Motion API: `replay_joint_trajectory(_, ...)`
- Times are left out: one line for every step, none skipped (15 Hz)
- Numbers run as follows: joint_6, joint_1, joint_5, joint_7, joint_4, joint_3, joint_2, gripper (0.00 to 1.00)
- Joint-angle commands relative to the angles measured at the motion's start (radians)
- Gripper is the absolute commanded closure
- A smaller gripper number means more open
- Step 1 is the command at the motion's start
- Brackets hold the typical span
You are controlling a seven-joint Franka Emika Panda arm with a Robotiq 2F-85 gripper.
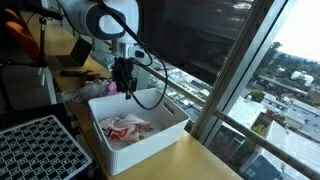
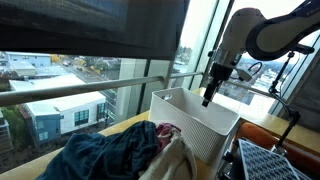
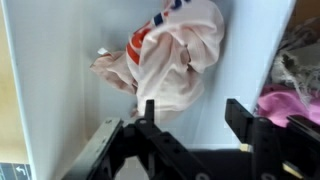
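My gripper (image 1: 124,88) (image 2: 207,98) hangs open and empty over the far rim of a white plastic bin (image 1: 172,126) (image 2: 205,128). In the wrist view the two black fingers (image 3: 192,112) stand wide apart above the bin's white floor. A pale pink garment with red and blue print (image 3: 170,55) lies crumpled in the bin just ahead of the fingers, and it also shows in an exterior view (image 1: 128,128). The gripper does not touch it.
A heap of dark blue and maroon clothes (image 2: 115,152) lies on the wooden table next to the bin. A pink cloth (image 3: 290,100) lies outside the bin wall. A black-and-white checkerboard lies beside the bin. Windows and a railing (image 2: 90,88) are close behind.
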Motion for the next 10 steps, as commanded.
replay_joint_trajectory(-0.004,0.070,-0.042,0.063,0.000,0.061,-0.029,0.00)
replay_joint_trajectory(-0.007,0.101,-0.063,0.099,0.015,0.088,-0.017,0.00)
replay_joint_trajectory(-0.015,0.132,-0.082,0.130,0.027,0.116,-0.011,0.00)
replay_joint_trajectory(-0.025,0.159,-0.101,0.158,0.050,0.140,0.005,0.00)
replay_joint_trajectory(-0.033,0.192,-0.129,0.201,0.078,0.168,0.028,0.00)
replay_joint_trajectory(-0.048,0.218,-0.146,0.223,0.108,0.189,0.045,0.00)
replay_joint_trajectory(-0.060,0.249,-0.175,0.260,0.144,0.211,0.074,0.00)
replay_joint_trajectory(-0.074,0.274,-0.194,0.278,0.178,0.226,0.101,0.00)
replay_joint_trajectory(-0.088,0.296,-0.207,0.286,0.212,0.235,0.125,0.00)
replay_joint_trajectory(-0.095,0.316,-0.227,0.296,0.248,0.239,0.163,0.00)
